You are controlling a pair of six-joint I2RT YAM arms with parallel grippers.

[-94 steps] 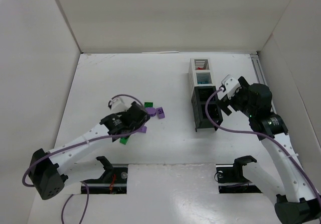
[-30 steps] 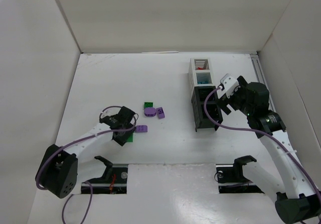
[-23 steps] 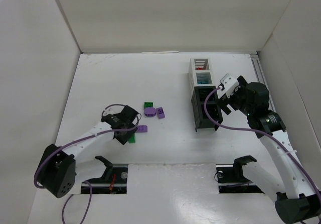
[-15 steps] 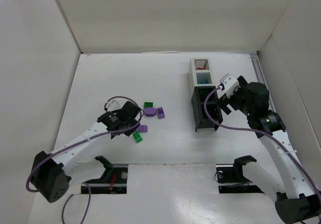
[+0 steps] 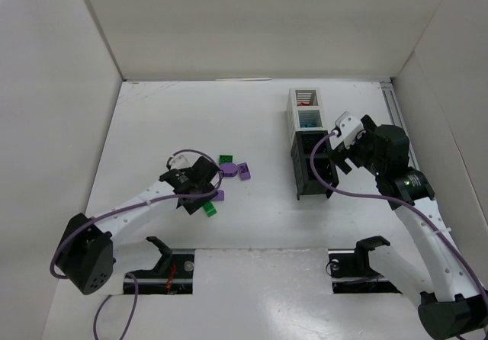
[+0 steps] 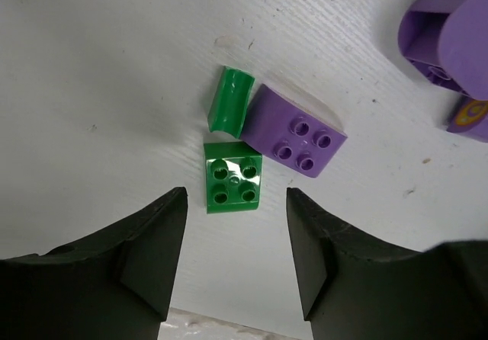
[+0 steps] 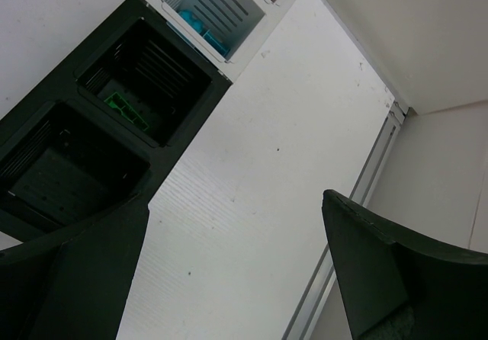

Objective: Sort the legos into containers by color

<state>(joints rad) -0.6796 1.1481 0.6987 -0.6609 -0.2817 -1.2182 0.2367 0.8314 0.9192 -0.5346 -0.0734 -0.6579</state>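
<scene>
Low in the centre of the left wrist view, we see the left gripper (image 6: pixel 236 233) released, its dark fingers (image 6: pixel 145 256) standing apart with nothing clamped. A green lego (image 6: pixel 232 178) lies flat on the table (image 6: pixel 99 65) just at their tips, touching neither. A curved green piece (image 6: pixel 230 111) and a purple lego (image 6: pixel 299 136) sit right above it. Across the right wrist view, the right gripper (image 7: pixel 236 226) hangs spread wide and empty beside the containers (image 7: pixel 200 115) at upper left.

left gripper (image 6: pixel 234 212): moved down, now over the bricks | green brick (image 5: pixel 210 208): slid right and turned a bit, now just below the purple brick (image 5: pixel 216 196)
</scene>
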